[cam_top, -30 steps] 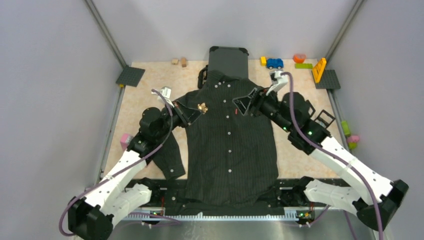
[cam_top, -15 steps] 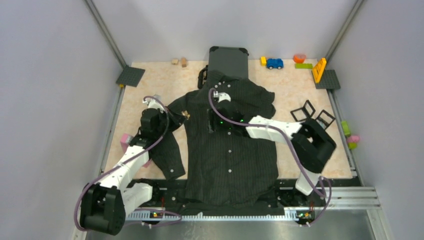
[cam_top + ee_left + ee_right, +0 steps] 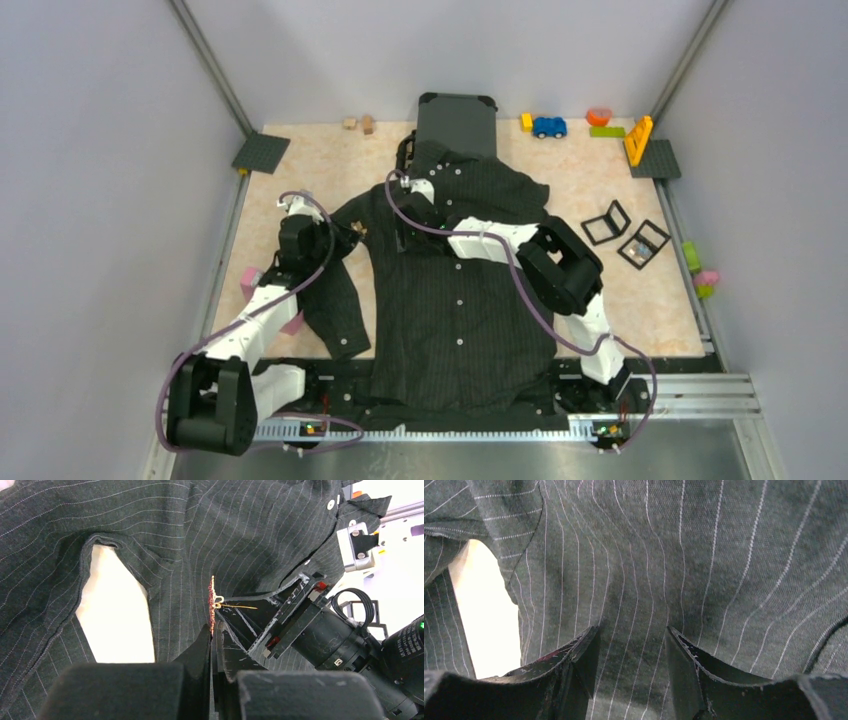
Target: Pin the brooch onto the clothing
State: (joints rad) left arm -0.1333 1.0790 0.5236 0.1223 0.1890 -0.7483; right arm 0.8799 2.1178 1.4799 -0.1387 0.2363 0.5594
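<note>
Shirt [image 3: 460, 300]: we see black pinstriped woven cloth with white buttons, spread flat. Its long axis runs from the hem at the arm bases to the collar on the far side.
Suitcase [image 3: 457, 118]: a dark, hard, rounded rectangle just beyond the shirt's collar, which lies over its near edge.
Right arm [image 3: 560, 265]: white and black links, folded back sharply at the elbow and reaching across the shirt's chest toward the shoulder on the left arm's side.
Left arm [image 3: 262, 300]: stretched along the outside of the shirt's sleeve, its wrist at that same shoulder.
Right gripper [image 3: 631, 637]: black scuffed fingers spread apart, close over the shirt's fabric beside the armhole. We cannot tell whether they touch it.
Left gripper [image 3: 212, 630]: fingers pressed together, pinching the lower edge of the brooch.
Brooch [image 3: 212, 597]: a thin reddish-gold ornament seen edge-on, upright against the shirt's shoulder cloth.
Pin [image 3: 240, 606]: a fine gold needle, pointing away from the brooch toward the right gripper.
</note>
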